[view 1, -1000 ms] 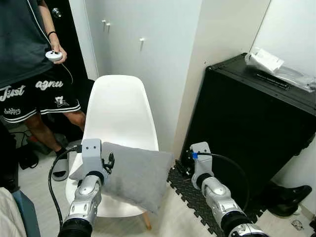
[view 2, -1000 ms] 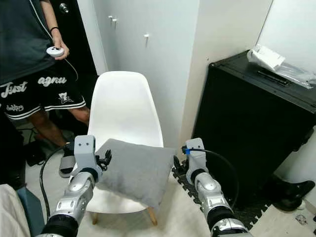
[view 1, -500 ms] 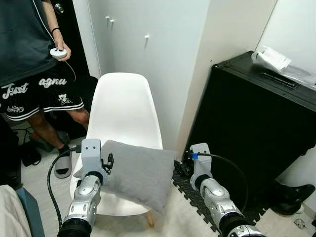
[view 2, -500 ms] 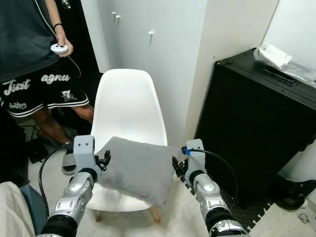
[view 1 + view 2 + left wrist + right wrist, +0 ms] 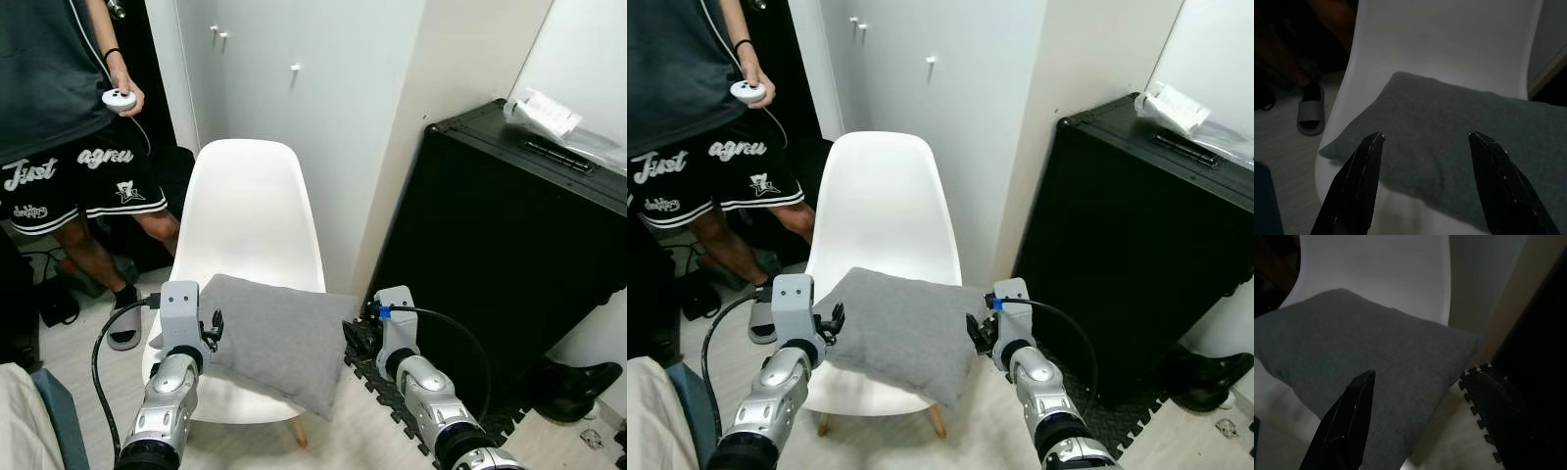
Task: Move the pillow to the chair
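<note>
Pillow [image 5: 277, 333] lies on chair [image 5: 247, 211] seat — both end effectors open.

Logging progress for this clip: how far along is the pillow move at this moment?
Nearly finished. Done: the grey pillow lies on the seat of the white chair, one corner overhanging the seat's right edge. In hand: the left gripper and the right gripper sit by the pillow's two ends, jaws open, gripping nothing. Left: drawing both arms away, perhaps nudging the overhanging corner in.
</note>
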You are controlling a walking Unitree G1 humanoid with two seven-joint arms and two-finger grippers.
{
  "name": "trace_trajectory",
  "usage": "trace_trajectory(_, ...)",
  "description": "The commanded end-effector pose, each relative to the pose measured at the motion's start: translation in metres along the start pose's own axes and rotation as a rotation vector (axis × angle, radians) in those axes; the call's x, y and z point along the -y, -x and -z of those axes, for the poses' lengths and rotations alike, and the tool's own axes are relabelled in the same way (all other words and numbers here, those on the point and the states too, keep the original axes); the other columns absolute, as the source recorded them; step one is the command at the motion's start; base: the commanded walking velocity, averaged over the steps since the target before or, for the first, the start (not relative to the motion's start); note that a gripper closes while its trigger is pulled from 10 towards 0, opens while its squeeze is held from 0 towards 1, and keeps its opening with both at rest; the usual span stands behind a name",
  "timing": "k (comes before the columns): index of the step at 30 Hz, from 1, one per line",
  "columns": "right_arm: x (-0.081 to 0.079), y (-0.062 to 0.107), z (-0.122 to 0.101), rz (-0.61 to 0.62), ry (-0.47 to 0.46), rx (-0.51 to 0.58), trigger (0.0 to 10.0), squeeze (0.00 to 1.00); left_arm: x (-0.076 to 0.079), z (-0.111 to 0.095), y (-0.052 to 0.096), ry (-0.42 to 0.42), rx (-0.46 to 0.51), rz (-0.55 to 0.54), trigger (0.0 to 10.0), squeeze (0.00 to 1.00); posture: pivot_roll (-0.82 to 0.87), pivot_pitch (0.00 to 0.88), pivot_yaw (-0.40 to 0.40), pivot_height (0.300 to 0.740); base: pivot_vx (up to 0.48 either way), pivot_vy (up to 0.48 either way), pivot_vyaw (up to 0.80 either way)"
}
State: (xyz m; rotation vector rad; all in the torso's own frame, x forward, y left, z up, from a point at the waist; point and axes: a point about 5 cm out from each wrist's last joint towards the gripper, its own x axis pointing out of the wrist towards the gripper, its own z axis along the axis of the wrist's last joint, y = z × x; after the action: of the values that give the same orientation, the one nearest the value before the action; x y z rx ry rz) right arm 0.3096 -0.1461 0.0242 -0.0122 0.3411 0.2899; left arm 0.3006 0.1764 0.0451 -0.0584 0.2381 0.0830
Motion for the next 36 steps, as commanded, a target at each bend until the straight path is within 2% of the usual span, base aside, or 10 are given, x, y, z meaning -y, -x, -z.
trace_trajectory(1,0.0,0.001,0.003,0.0,0.019,-0.023,10.0,0.0,-0.003,0.005,0.001,-0.014,-0.016,-0.005,10.0,0.0,-0.01,0.043,-0.039,0.645,0.0,0.0,0.0)
trace_trajectory(9,-0.002,0.0,0.002,-0.014,-0.005,-0.003,10.0,0.0,-0.002,0.005,0.002,-0.011,-0.018,-0.007,10.0,0.0,-0.01,0.035,-0.042,0.635,0.0,0.0,0.0)
trace_trajectory(13,-0.002,-0.001,0.0,-0.011,0.024,-0.004,10.0,0.0,-0.002,0.004,0.0,-0.012,-0.018,-0.007,10.0,0.0,-0.01,0.044,-0.042,0.613,0.0,0.0,0.0)
trace_trajectory(20,-0.005,-0.004,0.0,-0.018,0.035,-0.032,10.0,0.0,-0.006,0.002,-0.001,-0.02,-0.015,-0.012,10.0,0.0,-0.01,0.053,-0.042,0.613,0.0,0.0,0.0)
trace_trajectory(24,-0.013,-0.008,-0.003,-0.066,0.029,-0.032,10.0,0.0,-0.007,0.001,-0.002,-0.023,-0.012,-0.013,10.0,0.0,-0.01,0.058,-0.044,0.593,0.0,0.0,0.0)
trace_trajectory(30,-0.025,-0.015,-0.01,-0.114,0.036,-0.033,10.0,0.0,-0.009,-0.001,-0.002,-0.024,-0.008,-0.015,10.0,0.0,0.0,0.069,-0.053,0.588,0.0,0.0,0.0)
trace_trajectory(33,-0.034,-0.018,-0.013,-0.158,0.043,-0.033,10.0,0.0,-0.011,-0.001,-0.002,-0.021,-0.006,-0.019,10.0,0.0,0.0,0.075,-0.058,0.588,0.0,0.0,0.0)
trace_trajectory(34,-0.044,-0.021,-0.013,-0.203,0.058,-0.055,10.0,0.0,-0.013,-0.001,0.0,-0.019,-0.004,-0.023,10.0,0.0,0.01,0.085,-0.068,0.588,0.0,0.0,0.0)
trace_trajectory(36,-0.052,-0.023,-0.013,-0.242,0.073,-0.075,10.0,0.0,-0.014,-0.001,0.001,-0.019,-0.002,-0.025,10.0,0.0,0.02,0.088,-0.072,0.588,0.0,0.0,0.0)
